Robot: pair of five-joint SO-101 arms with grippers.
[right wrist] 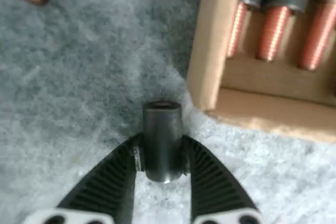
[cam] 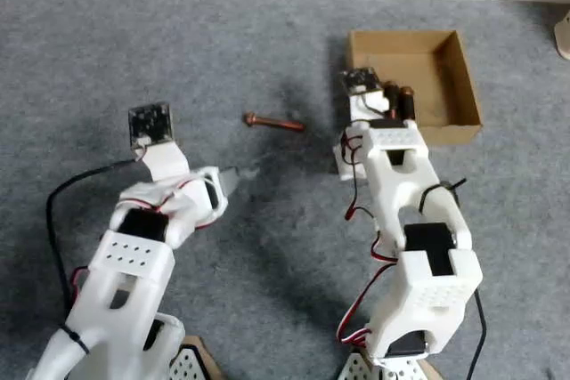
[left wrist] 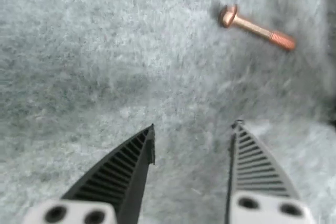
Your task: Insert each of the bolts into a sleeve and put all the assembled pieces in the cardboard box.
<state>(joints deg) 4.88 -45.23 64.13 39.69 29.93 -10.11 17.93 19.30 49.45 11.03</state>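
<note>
A single copper bolt (cam: 273, 121) lies on the grey carpet between the arms, its head pointing left. My left gripper (left wrist: 194, 129) hovers open a short way from the bolt (left wrist: 257, 27), with nothing between its fingers; the high view shows this gripper (cam: 239, 175) low and left of the bolt. My right gripper (right wrist: 163, 142) is shut on a black sleeve (right wrist: 163, 129), held just off the cardboard box's (right wrist: 210, 51) near left corner. Three assembled pieces (right wrist: 273, 30) lie inside the box (cam: 463, 77), copper threads showing.
Grey carpet covers the whole work area. The right arm's wrist camera (cam: 361, 83) overhangs the box's left wall. A black cable (cam: 53, 220) loops beside the left arm. Open carpet stretches to the far left.
</note>
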